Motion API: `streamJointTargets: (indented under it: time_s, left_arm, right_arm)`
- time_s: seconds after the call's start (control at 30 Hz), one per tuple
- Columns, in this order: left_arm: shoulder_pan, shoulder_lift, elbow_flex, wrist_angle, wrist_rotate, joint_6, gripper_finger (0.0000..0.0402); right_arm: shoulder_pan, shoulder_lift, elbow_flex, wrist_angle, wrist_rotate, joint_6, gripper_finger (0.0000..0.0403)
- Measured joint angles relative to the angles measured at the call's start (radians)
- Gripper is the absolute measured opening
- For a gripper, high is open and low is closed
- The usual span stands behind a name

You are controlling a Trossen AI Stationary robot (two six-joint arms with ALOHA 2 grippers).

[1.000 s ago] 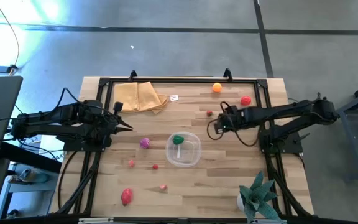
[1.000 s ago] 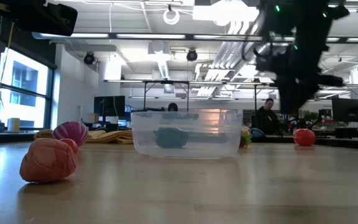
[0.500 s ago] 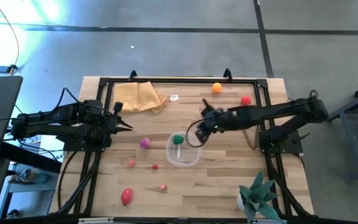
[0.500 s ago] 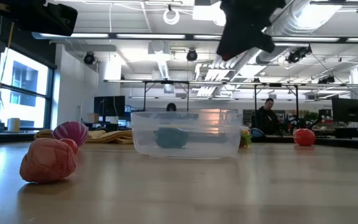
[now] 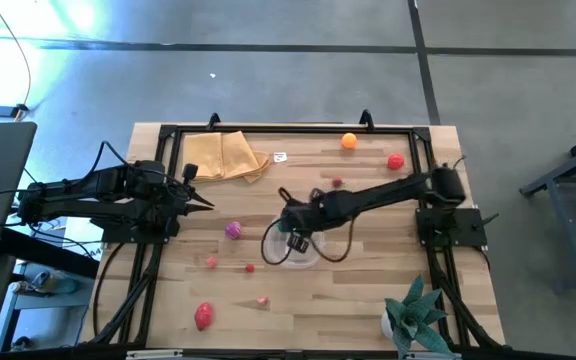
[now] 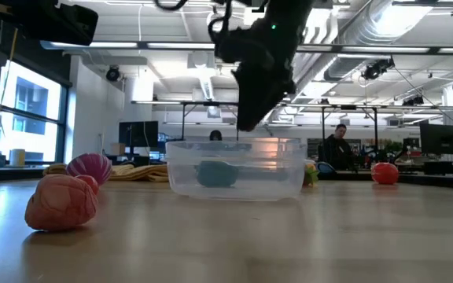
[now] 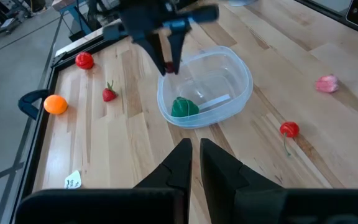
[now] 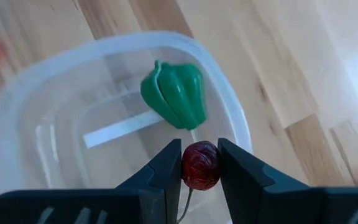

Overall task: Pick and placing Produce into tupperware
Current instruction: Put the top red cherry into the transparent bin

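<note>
The tupperware [image 5: 314,258], a clear tub with a whitish rim [image 8: 17,93], stands mid-table with a green toy pepper [image 8: 174,93] lying on its floor. My right gripper [image 8: 201,163] hovers over the tub's far side, shut on a small dark red round fruit [image 8: 201,165]. The left wrist view also shows this gripper [image 7: 169,62] above the tub [image 7: 229,99]. My left gripper [image 5: 208,205] waits shut, raised at the table's left. Loose produce rests on the wood: an orange one [image 5: 349,141], red ones [image 5: 396,161] [image 5: 204,316], a magenta one [image 5: 233,230]. My right gripper pinches the dark red fruit by its two opposite sides [image 8: 190,167] between the two fingers. The fingers slant steeply down, coming from the table's right. The fruit is lifted clear above the tub, and a thin stem [image 8: 187,200] hangs from it.
A tan folded cloth [image 5: 226,155] lies at the far left and a spiky potted plant [image 5: 415,315] stands at the near right corner. Small red and pink pieces [image 5: 250,267] [image 5: 211,262] [image 5: 262,300] [image 5: 337,182] dot the wood. A black frame [image 5: 268,129] rims the table.
My right gripper has swept from the table's right side toward the left and a little nearer, ending above the tub. Its wrist has rolled on the way, and its fingers have kept the same gap.
</note>
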Motion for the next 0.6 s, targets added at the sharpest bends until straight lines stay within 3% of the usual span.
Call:
streamJointTargets:
  time_s: [0.33,0.6]
  left_arm:
    - [0.0,0.0,0.0,0.0,0.0,0.0,0.0024]
    - [0.0,0.0,0.0,0.0,0.0,0.0,0.0024]
  right_arm:
    - [0.032,0.048,-0.029,-0.035,-0.001,0.06,0.0089]
    - [0.033,0.048,-0.089,0.034,-0.007,0.065,0.0089]
